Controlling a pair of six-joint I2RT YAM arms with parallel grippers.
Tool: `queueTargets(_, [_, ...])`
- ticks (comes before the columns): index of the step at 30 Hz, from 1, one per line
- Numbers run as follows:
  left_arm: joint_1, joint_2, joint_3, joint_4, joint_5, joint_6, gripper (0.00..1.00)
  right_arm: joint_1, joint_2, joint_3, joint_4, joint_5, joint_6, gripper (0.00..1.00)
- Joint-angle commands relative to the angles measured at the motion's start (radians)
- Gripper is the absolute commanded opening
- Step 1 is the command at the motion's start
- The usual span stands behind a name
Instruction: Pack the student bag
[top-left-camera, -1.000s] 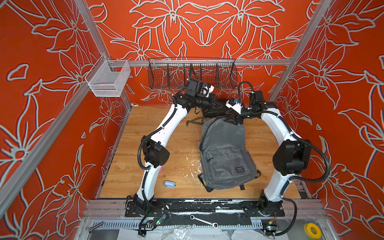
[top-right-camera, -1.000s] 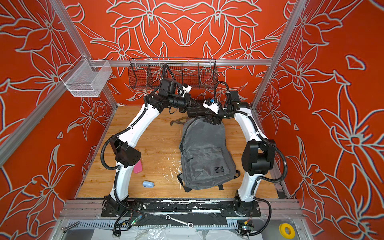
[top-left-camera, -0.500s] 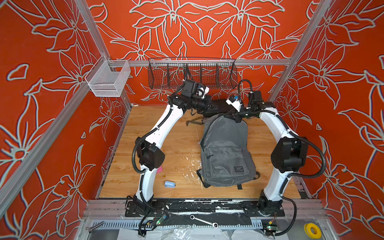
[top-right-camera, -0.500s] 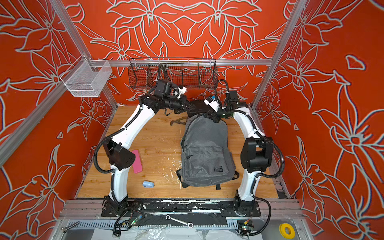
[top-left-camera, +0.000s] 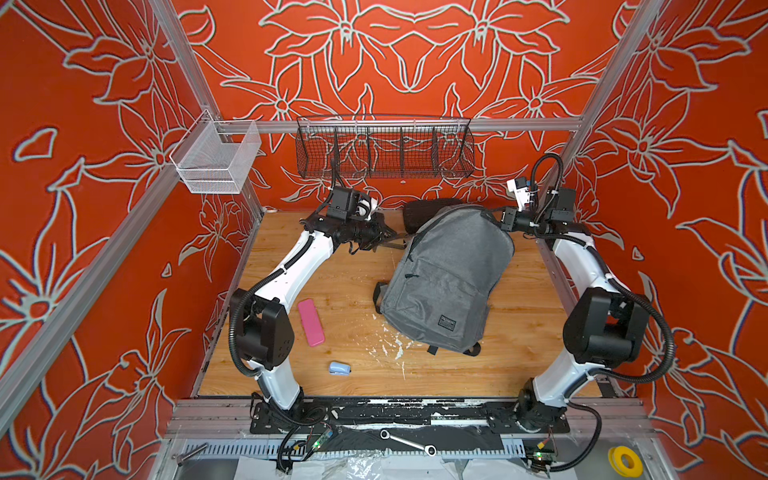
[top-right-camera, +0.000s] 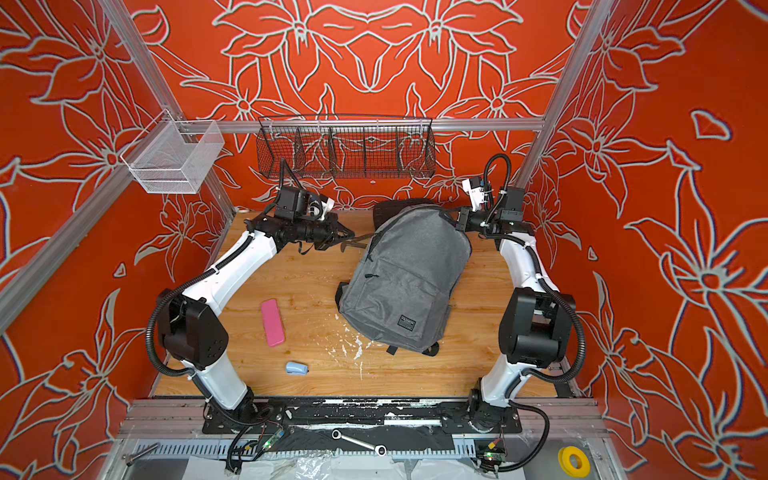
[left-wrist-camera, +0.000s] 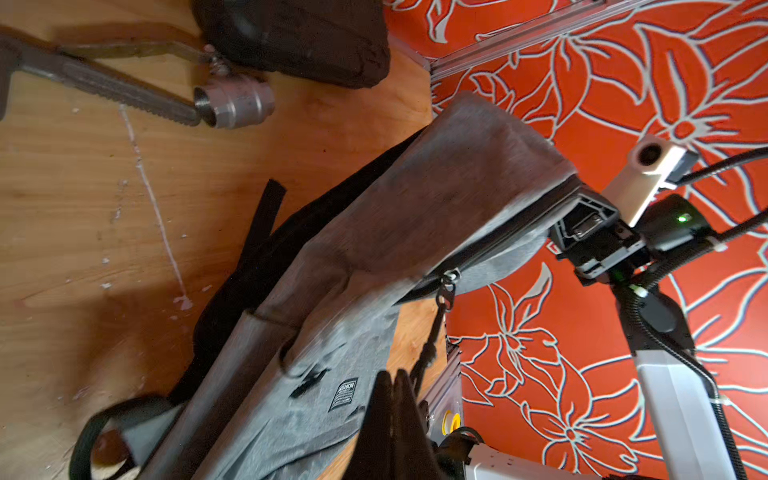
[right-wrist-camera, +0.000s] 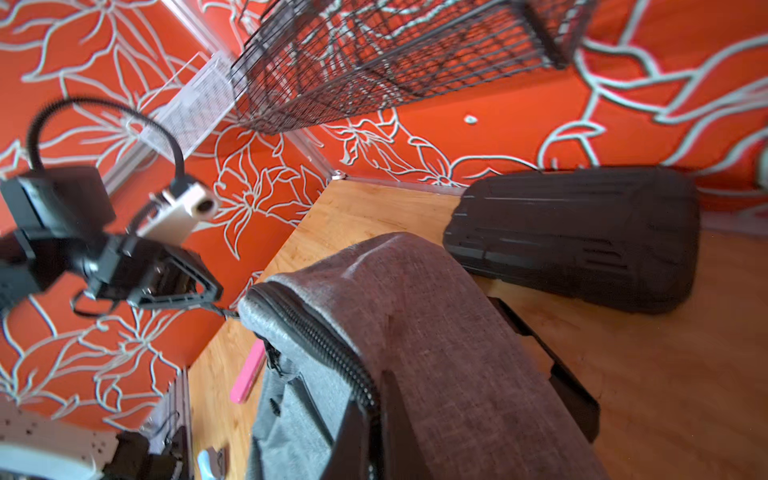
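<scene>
Lying on the table (top-left-camera: 332, 266) in both top views, the student bag (top-left-camera: 449, 282) had its top lifted. Left wrist view: the left gripper (left-wrist-camera: 392, 374) was closed on its zipper cord (left-wrist-camera: 430, 345). Right wrist view: the right gripper (right-wrist-camera: 374, 399) clamped its zippered rim (right-wrist-camera: 316, 332).

Black case (top-left-camera: 428, 210) half hidden behind student bag (top-left-camera: 449, 282) in both top views. Logo patch (top-left-camera: 447, 322) text too small to read. Left gripper (right-wrist-camera: 210, 296) motion-blurred in right wrist view.

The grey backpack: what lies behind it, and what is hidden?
A black ribbed case lies right behind the backpack. The backpack's raised top covers part of it in both top views.
</scene>
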Motion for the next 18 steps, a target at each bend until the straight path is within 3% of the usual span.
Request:
queueTargets(1, [0.028, -0.047, -0.062, -0.067, -0.038, 0.053, 0.00, -0.053, 0.004, 0.045, 0.094, 0.112, 0.192, 0.00])
queueTargets(6, [0.027, -0.052, -0.148, -0.123, -0.067, 0.101, 0.00, -0.056, 0.009, 0.038, 0.141, 0.153, 0.345, 0.00])
queueTargets(9, [0.026, -0.067, -0.225, -0.126, -0.087, 0.113, 0.00, -0.055, -0.005, 0.021, 0.146, 0.171, 0.351, 0.00])
queueTargets(12, [0.027, -0.088, -0.281, -0.106, -0.082, 0.110, 0.00, -0.049, -0.007, 0.032, 0.099, 0.156, 0.305, 0.00])
queueTargets(17, [0.018, -0.077, -0.240, -0.061, -0.087, 0.103, 0.00, 0.043, 0.035, 0.120, -0.181, 0.132, 0.083, 0.00])
queueTargets(18, [0.013, -0.065, -0.205, -0.062, -0.091, 0.107, 0.15, 0.062, 0.046, 0.125, -0.218, 0.147, 0.053, 0.00])
